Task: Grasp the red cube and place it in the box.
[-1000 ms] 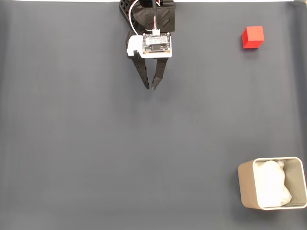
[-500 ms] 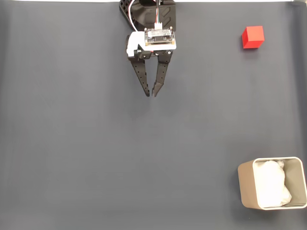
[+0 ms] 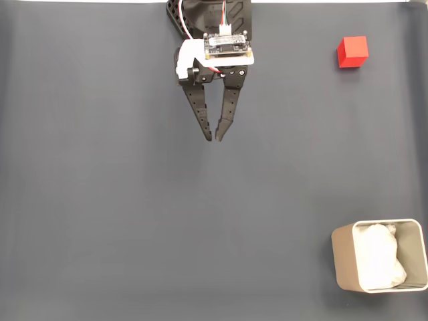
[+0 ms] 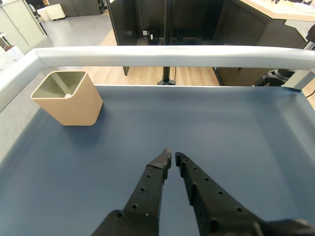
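On the matte dark grey mat (image 3: 100, 200), one red cube (image 3: 352, 51) is sitting near the top right corner of the fixed view, its faces plain and sharp-edged, well apart from everything else. One box (image 3: 342, 261) is standing at the bottom right, beige, thin-walled and round-cornered, with lumpy white padding (image 3: 379, 257) filling its inside; in the wrist view the same box (image 4: 74, 105) is showing at the far left, and what may be a bit of padding is barely peeking inside. The single gripper (image 3: 215, 138) is hanging near the top centre, black perforated fingers (image 3: 198, 110) tapering to points below a white mount and a small circuit board (image 3: 227, 43). Its jaws are nearly closed, tips almost meeting, clasping nothing. Compared with a second ago, the gripper is reaching further down the fixed view and sitting slightly more to the right, while cube and box are lying exactly where they were.
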